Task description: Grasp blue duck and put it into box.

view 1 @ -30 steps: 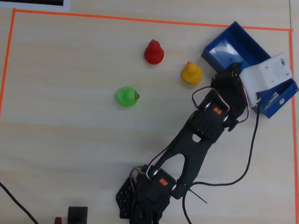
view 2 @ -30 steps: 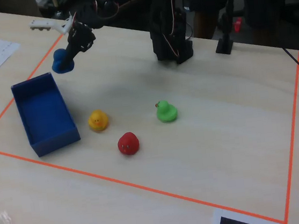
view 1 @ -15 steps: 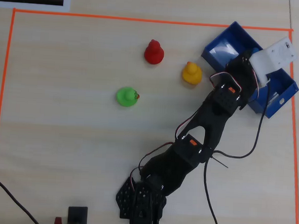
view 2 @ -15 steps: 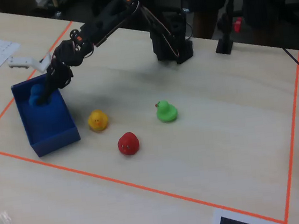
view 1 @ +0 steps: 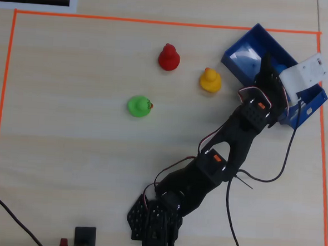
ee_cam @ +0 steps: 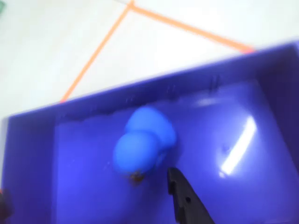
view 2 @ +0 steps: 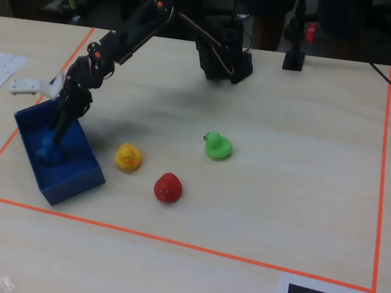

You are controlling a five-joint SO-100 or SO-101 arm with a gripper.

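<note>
Resting blue duck [ee_cam: 142, 147] in box [ee_cam: 261, 79], markings unreadable

We look straight down overhead, obliquely from across the table [view 2: 293, 199], and closely from the wrist into the box [ee_cam: 261, 154].

From my wrist camera, the blue duck [ee_cam: 142, 147] sits on the floor of the box [ee_cam: 243, 196], its beak turned toward the near edge of the picture. One of my dark fingers [ee_cam: 187, 200] rises from the bottom edge just right of the duck, close to it; whether they touch is unclear in the blur. Beyond the box's far wall, orange tape [ee_cam: 93, 53] forms a corner on the pale table [ee_cam: 46, 46].
</note>
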